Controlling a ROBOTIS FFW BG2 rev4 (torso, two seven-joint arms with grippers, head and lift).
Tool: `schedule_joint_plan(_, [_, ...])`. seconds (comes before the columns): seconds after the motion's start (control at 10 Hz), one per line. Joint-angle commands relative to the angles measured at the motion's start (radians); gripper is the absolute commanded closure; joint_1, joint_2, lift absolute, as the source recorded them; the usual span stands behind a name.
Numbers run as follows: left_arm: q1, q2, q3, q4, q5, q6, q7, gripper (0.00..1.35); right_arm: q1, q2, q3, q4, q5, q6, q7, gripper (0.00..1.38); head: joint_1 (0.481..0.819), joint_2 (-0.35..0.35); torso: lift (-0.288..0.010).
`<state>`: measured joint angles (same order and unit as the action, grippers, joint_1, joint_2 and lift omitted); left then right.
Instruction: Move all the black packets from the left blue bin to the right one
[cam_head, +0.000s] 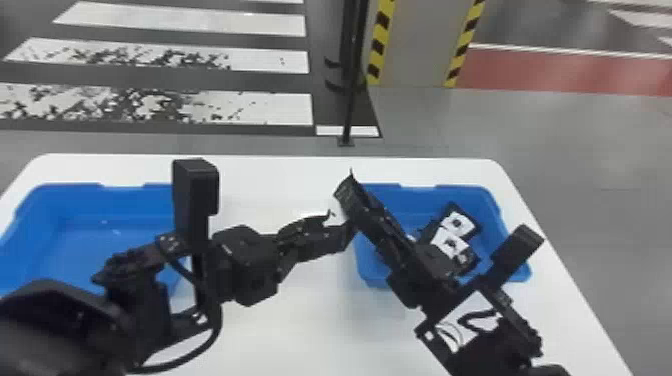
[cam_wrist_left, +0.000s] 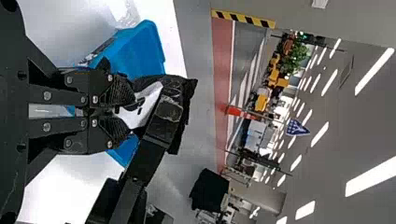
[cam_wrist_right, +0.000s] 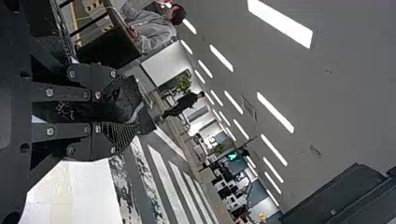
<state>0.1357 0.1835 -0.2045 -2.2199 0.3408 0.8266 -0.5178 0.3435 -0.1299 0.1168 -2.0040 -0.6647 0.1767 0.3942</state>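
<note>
My left gripper (cam_head: 334, 226) and right gripper (cam_head: 351, 192) meet above the table near the right blue bin's (cam_head: 435, 189) left side. A black packet (cam_wrist_left: 175, 100) with a white label is pinched between the fingers of the left gripper (cam_wrist_left: 116, 112) in the left wrist view. In the right wrist view the right gripper (cam_wrist_right: 128, 113) is closed on the same packet (cam_wrist_right: 122, 103). Inside the right bin lie several black packets (cam_head: 452, 235) with white labels, partly behind the right arm. The left blue bin (cam_head: 35, 240) is partly covered by the left arm.
Both bins stand on a white table (cam_head: 280, 167), with a gap between them that the left forearm crosses. Beyond the table's far edge are a thin black pole (cam_head: 351, 100) and a pillar with yellow and black stripes (cam_head: 415, 40).
</note>
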Motion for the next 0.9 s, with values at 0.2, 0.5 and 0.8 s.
schedule_joint_plan(0.2, [0.075, -0.016, 0.073, 0.0, 0.064, -0.009, 0.012, 0.07, -0.02, 0.003, -0.063, 0.022, 0.013, 0.0, 0.0, 1.28, 0.695, -0.11, -0.14])
schedule_joint_plan(0.5, [0.164, -0.03, 0.155, -0.037, 0.112, -0.034, -0.005, 0.17, -0.101, -0.007, -0.189, 0.113, 0.112, 0.02, -0.002, 1.28, 0.695, -0.136, -0.14])
schedule_joint_plan(0.8, [0.252, -0.05, 0.246, -0.091, 0.14, -0.061, -0.01, 0.17, -0.189, -0.031, -0.3, 0.275, 0.258, 0.083, 0.002, 1.28, 0.695, -0.202, -0.14])
